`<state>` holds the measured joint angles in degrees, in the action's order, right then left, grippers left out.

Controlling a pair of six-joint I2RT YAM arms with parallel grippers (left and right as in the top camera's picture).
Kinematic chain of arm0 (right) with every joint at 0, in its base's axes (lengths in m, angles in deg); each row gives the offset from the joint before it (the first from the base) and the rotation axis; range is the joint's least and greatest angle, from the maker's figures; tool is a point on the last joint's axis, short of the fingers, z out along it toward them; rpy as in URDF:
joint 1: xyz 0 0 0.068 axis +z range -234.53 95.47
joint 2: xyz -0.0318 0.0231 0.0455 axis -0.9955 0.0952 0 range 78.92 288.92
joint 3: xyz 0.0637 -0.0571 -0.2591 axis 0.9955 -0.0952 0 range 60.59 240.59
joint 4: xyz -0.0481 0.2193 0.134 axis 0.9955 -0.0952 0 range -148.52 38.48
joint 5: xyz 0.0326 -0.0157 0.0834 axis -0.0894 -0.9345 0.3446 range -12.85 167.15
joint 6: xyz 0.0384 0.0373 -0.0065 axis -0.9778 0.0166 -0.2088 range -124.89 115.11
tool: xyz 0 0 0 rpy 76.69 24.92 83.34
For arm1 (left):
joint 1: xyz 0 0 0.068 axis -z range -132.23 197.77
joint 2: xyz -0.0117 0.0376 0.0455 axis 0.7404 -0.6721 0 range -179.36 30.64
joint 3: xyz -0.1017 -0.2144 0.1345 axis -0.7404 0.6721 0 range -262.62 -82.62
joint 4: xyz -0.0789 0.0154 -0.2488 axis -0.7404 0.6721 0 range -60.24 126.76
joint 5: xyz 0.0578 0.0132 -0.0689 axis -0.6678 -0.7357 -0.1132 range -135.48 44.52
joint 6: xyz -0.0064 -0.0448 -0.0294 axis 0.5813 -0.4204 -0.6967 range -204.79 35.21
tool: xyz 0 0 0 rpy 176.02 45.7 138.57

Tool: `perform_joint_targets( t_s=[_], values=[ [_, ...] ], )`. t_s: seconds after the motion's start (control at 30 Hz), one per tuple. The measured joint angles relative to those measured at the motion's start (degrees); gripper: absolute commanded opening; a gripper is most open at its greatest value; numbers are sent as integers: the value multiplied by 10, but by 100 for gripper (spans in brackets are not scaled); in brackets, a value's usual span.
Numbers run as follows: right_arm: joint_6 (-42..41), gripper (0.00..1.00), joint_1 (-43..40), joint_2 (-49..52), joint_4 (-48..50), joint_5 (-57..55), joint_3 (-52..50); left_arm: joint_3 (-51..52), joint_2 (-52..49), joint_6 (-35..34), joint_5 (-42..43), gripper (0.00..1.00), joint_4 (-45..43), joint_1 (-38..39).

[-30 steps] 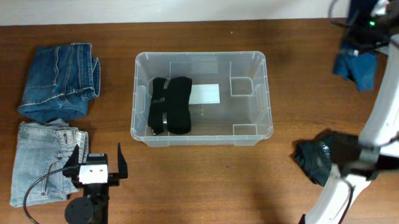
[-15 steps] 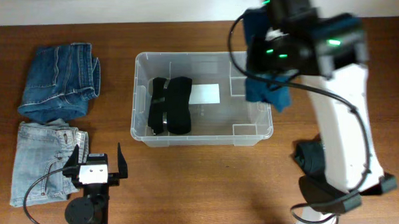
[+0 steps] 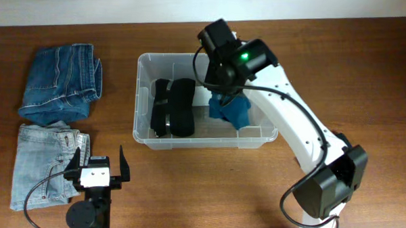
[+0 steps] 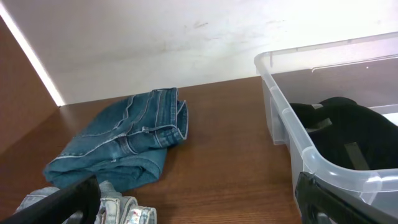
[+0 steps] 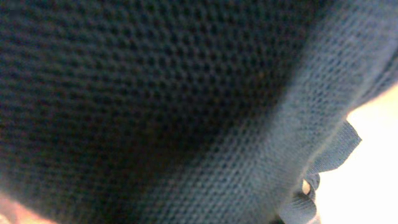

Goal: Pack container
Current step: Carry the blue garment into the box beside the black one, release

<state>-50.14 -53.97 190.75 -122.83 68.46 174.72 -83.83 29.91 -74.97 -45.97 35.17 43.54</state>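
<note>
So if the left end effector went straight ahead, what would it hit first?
Probably nothing: bare table lies ahead, between the jeans and the bin, up to the far wall.

Your container point(image 3: 205, 142), rolled garment point(image 3: 174, 107) in its left half, cloth point(image 3: 233, 112) in its right, jeans point(image 3: 60, 82) left of it, second pair point(image 3: 42, 164) in front.

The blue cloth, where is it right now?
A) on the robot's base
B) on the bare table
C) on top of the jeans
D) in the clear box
D: the overhead view shows the blue cloth within the walls of the clear box, to the right of the black bundle.
</note>
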Motion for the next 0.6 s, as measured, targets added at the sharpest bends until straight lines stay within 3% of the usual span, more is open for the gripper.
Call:
perform_joint_targets(
  t_s=[0.3, 0.6],
  values=[
    [-14, 15, 0, 0, 106, 27, -97, 0, 0, 0, 0, 100, 0, 0],
    [-15, 19, 2, 35, 118, 43, -112, 0, 0, 0, 0, 100, 0, 0]
  ],
)
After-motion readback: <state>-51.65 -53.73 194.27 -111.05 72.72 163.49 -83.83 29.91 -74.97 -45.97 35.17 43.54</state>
